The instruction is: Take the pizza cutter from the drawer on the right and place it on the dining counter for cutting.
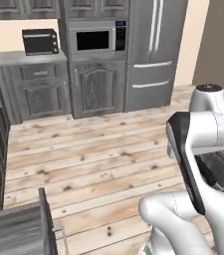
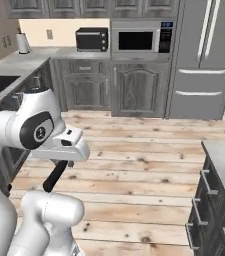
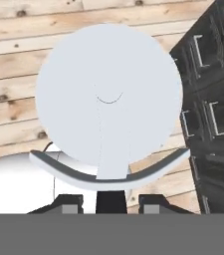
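Wooden floor (image 3: 14, 74) behind, hand (image 3: 111, 201) clamped on pizza cutter (image 3: 108, 94), wheel ahead

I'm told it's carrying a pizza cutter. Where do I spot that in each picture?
Right base view: the pizza cutter is left of centre, its black handle slanting down under the arm's end.
Hand view: its pale wheel sits large in the middle.
Left base view: its black handle shows at right, in the gap between the white arm's parts.
Shared landmark: the wooden plank floor.
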{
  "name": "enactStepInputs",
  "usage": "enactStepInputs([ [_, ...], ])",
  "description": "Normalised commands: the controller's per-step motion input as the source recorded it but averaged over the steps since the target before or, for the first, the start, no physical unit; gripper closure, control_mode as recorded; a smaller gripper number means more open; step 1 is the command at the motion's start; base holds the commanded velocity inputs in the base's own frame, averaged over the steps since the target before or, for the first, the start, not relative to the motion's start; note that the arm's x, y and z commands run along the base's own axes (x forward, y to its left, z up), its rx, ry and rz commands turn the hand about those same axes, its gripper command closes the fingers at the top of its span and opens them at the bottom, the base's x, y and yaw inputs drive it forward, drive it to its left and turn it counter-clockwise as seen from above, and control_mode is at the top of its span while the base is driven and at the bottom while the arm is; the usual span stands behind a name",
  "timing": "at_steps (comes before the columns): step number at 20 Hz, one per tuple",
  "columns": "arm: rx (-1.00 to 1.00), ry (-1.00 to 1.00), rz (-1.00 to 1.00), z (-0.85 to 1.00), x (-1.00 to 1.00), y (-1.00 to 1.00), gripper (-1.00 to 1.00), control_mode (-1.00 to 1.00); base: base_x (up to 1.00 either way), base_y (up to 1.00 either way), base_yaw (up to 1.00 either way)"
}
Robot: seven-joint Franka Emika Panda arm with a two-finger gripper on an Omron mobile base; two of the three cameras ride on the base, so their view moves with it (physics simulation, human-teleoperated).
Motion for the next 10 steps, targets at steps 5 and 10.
enactStepInputs([
  [5, 0.0, 0.0, 0.0, 0.0, 0.0, 0.0, 1.0, 1.0, 0.44, -0.42, -0.64],
  [10, 0.0, 0.0, 0.0, 0.0, 0.0, 0.0, 1.0, 1.0, 0.46, -0.38, -0.61],
])
